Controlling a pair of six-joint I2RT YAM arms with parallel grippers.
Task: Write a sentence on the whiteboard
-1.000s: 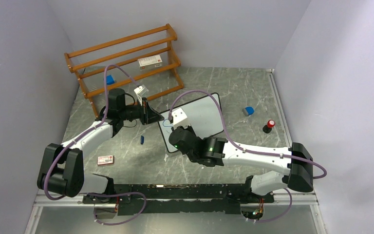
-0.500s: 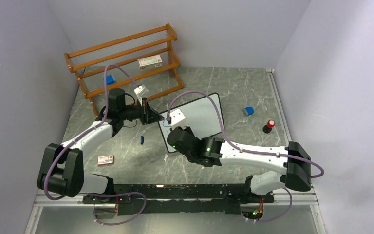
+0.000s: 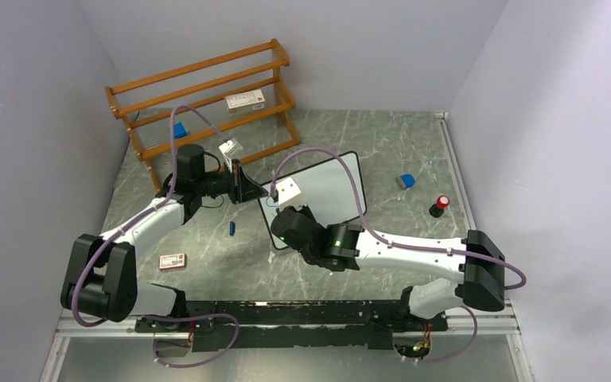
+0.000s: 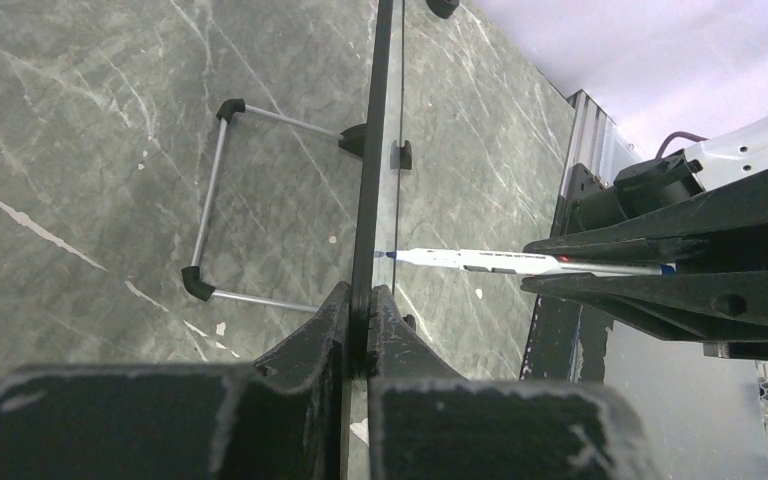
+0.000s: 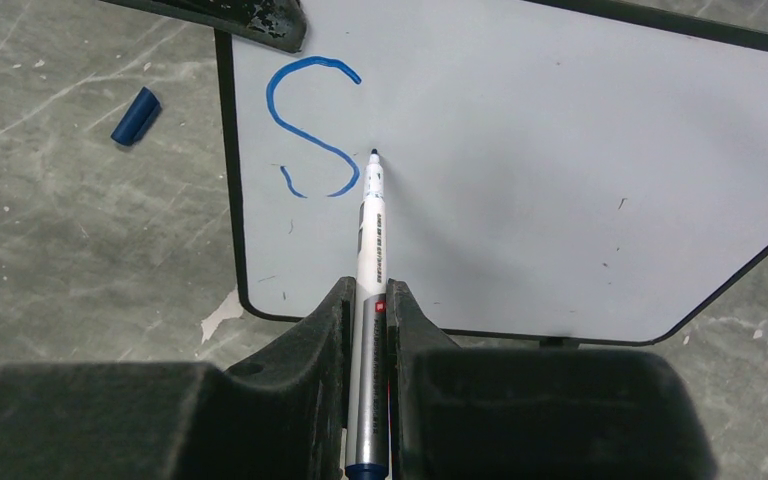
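The whiteboard [image 3: 328, 185] stands tilted on its feet at mid-table. My left gripper [image 4: 368, 300] is shut on the board's thin black left edge [image 4: 372, 150]; from above, this gripper [image 3: 247, 189] sits at the board's upper left corner. My right gripper [image 5: 367, 300] is shut on a white marker [image 5: 372, 230] with a blue tip. The tip is just off the white surface [image 5: 560, 150], just right of a blue letter S [image 5: 310, 130], the only part of the sentence that shows. The left wrist view shows the marker [image 4: 480, 261] just short of the board face.
A blue marker cap [image 3: 232, 229] lies on the table left of the board. A wooden rack [image 3: 207, 103] stands at the back left with a small box [image 3: 245, 100] on it. Another box [image 3: 173, 261], a blue eraser [image 3: 405, 181] and a red-topped black object [image 3: 439, 205] lie around.
My right arm has shifted slightly to the left with the marker. The left arm and the board have not moved.
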